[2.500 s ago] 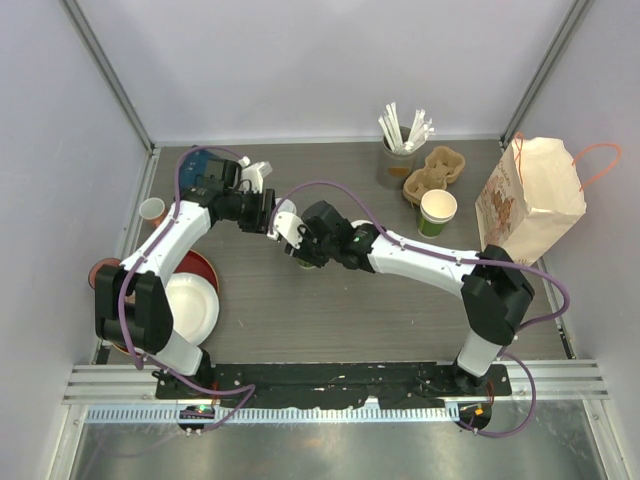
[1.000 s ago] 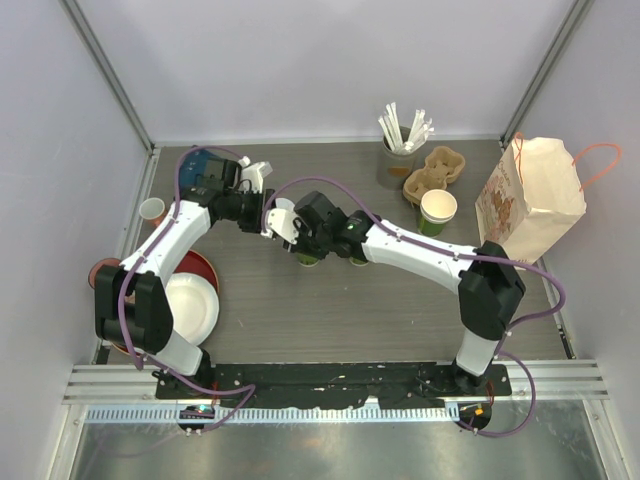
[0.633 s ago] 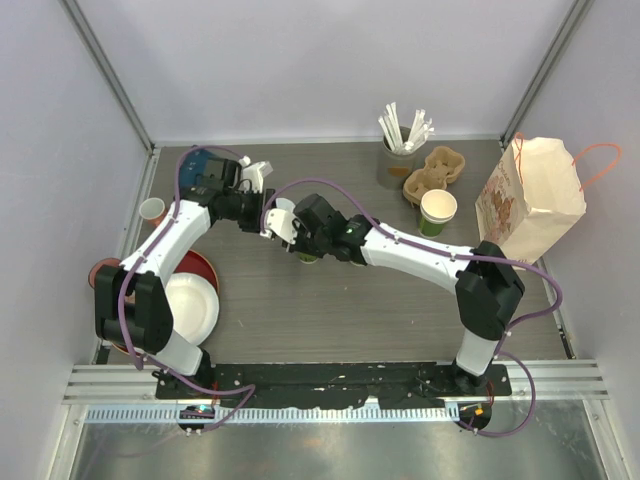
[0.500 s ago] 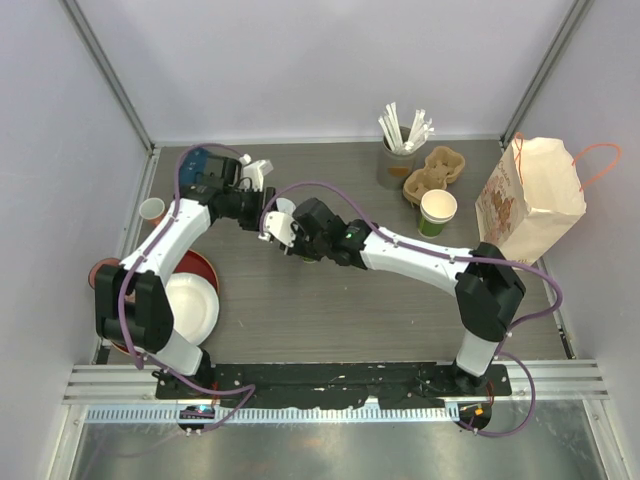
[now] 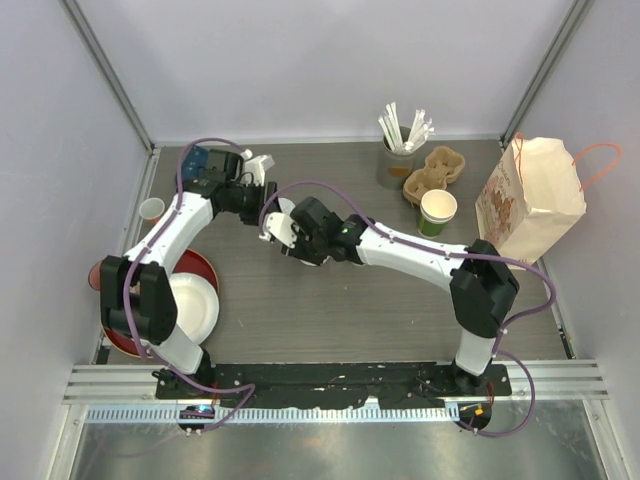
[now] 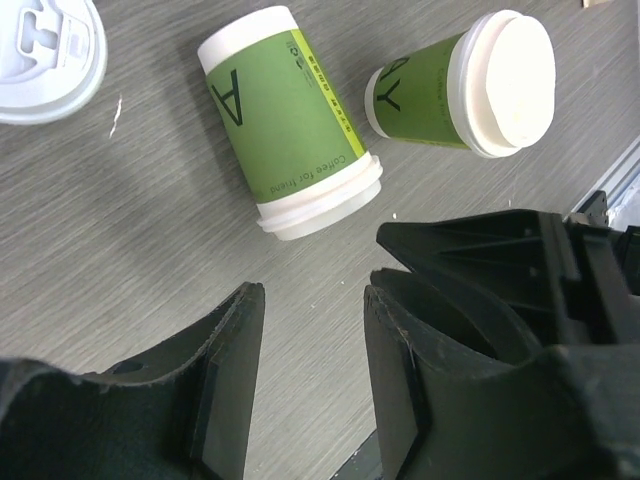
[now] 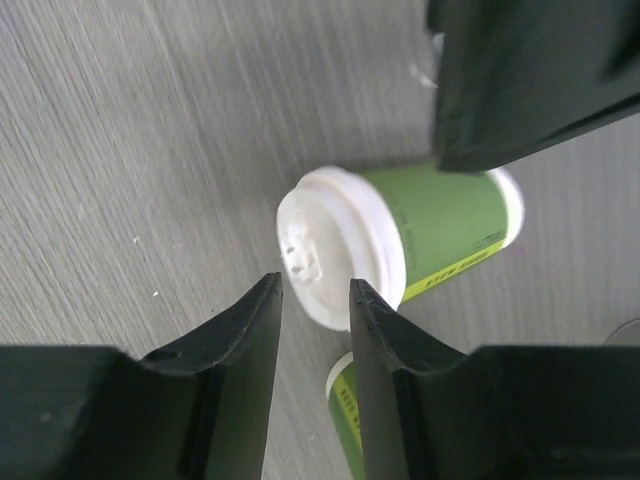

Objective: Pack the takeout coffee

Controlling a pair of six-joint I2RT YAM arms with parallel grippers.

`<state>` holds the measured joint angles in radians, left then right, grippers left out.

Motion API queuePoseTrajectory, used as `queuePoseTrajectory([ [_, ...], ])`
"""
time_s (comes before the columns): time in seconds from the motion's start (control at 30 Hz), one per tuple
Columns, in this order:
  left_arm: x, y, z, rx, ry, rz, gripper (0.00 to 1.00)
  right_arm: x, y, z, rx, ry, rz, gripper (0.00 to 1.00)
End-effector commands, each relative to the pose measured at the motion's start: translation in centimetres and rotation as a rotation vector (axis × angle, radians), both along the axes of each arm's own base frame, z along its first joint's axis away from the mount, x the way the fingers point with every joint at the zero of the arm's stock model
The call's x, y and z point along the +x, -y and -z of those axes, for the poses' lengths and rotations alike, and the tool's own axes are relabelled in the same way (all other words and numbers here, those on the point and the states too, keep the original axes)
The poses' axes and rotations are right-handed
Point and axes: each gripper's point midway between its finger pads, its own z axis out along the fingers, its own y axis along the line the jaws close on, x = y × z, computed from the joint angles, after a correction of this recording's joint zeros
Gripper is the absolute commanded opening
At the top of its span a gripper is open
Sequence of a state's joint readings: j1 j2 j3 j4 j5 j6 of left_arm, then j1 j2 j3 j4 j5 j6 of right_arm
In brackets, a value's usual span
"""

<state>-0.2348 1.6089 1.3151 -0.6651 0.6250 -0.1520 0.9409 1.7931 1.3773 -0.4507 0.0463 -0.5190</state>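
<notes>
Two green takeout coffee cups lie on their sides on the grey table. The left wrist view shows two lidded cups (image 6: 470,85), with a loose white lid (image 6: 40,45) at the top left. My left gripper (image 6: 315,310) is open and empty, short of the nearer cup. My right gripper (image 7: 312,295) is open, its tips just short of a lidded cup's white lid (image 7: 335,245); nothing is between its fingers. A second green cup (image 7: 345,400) peeks below. From above, both grippers, left (image 5: 255,170) and right (image 5: 278,232), meet at the left back. The arms hide the lying cups there.
A third green cup (image 5: 437,212) stands in front of a cardboard carrier (image 5: 435,170). A holder of straws (image 5: 398,150) stands beside it, and a paper bag (image 5: 530,200) at the right. White plates (image 5: 192,305) on a red bowl and a small cup (image 5: 152,208) sit at the left.
My right gripper has turned a little over the lying cups and its jaws have widened a little. The left gripper has barely moved.
</notes>
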Motion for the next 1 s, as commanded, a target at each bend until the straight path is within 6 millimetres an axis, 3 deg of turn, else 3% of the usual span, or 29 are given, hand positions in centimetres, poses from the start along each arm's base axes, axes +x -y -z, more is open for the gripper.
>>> queuePoseTrajectory([
  [0.0, 0.8, 0.4, -1.2, -0.017, 0.040, 0.011, 0.50, 0.2, -1.7, -6.9, 0.160, 0.047, -0.009, 0.42],
  [0.03, 0.8, 0.3, -0.7, -0.010, 0.036, 0.014, 0.51, 0.1, -2.0, -7.2, 0.198, 0.024, 0.006, 0.50],
  [0.13, 0.9, 0.0, 0.7, 0.013, 0.023, 0.002, 0.55, 1.3, -1.4, -8.2, 0.307, -0.047, 0.102, 0.61],
  [0.2, 1.0, -0.1, 1.6, 0.026, 0.010, -0.001, 0.56, 2.3, -0.4, -7.3, 0.326, -0.089, 0.141, 0.63],
  [0.3, 0.7, -0.1, 2.7, 0.032, -0.013, 0.008, 0.57, 2.1, 0.1, -5.2, 0.288, -0.116, 0.141, 0.69],
  [0.37, 0.7, -0.2, 3.5, 0.039, -0.029, 0.008, 0.57, 1.9, 0.3, -4.1, 0.262, -0.122, 0.119, 0.80],
  [0.63, 0.7, -0.3, 4.7, 0.047, -0.057, 0.004, 0.58, 2.6, -0.5, -1.5, 0.188, -0.128, 0.049, 0.80],
  [0.77, 0.6, -0.3, 5.0, 0.050, -0.062, 0.005, 0.58, 3.2, 0.1, 0.2, 0.136, -0.119, 0.075, 0.76],
  [0.97, 0.7, -0.3, 4.9, 0.050, -0.062, 0.005, 0.58, 4.8, 0.1, 0.1, 0.139, -0.053, 0.121, 0.69],
])
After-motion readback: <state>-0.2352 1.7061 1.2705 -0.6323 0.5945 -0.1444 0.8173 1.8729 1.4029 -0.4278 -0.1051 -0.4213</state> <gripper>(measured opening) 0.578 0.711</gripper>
